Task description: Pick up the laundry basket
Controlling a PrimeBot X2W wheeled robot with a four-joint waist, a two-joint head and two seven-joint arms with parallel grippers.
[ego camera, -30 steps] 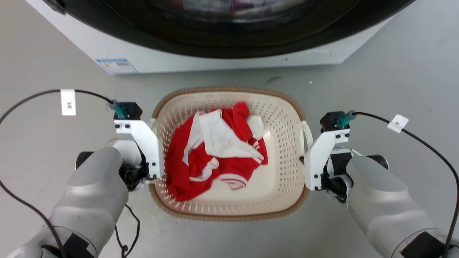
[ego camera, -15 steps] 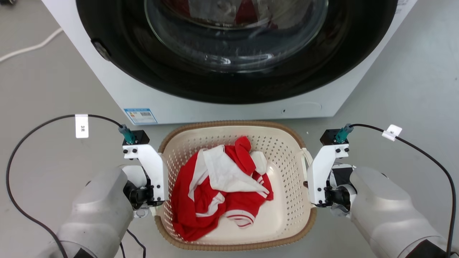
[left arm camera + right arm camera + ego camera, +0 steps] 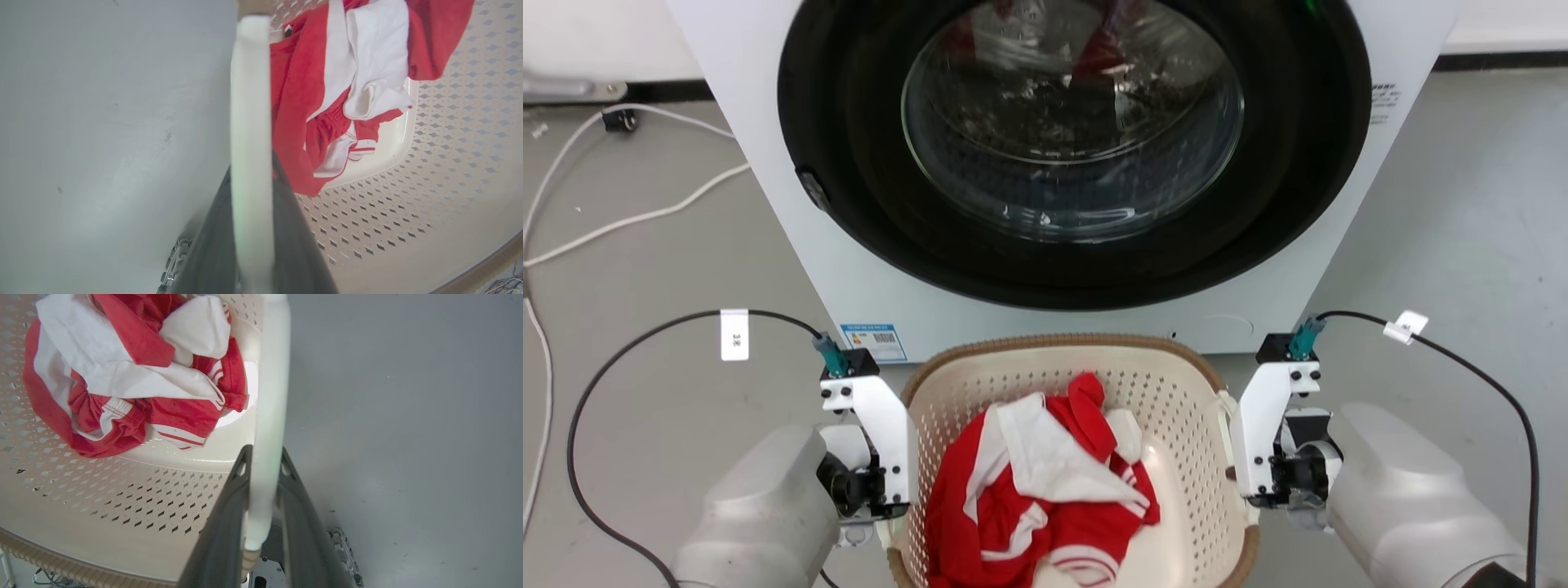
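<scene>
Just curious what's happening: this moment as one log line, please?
laundry basket: red-white clothes inside, before washing machine | left gripper: shut on left handle | right gripper: shut on right handle

White washing machine [image 3: 866, 302] with dark round door [image 3: 1074, 139] stands on grey floor [image 3: 1462, 204], white cables [image 3: 645, 216] beside it

Head camera high, facing forward and down on washer [image 3: 1045, 163] front and basket [image 3: 1062, 341] near it. Left wrist camera very close, looking along left handle [image 3: 251, 102] toward floor [image 3: 102, 122]. Right wrist camera same on right handle [image 3: 269, 396]. All three share basket inside with clothes [image 3: 1037, 490].
</scene>
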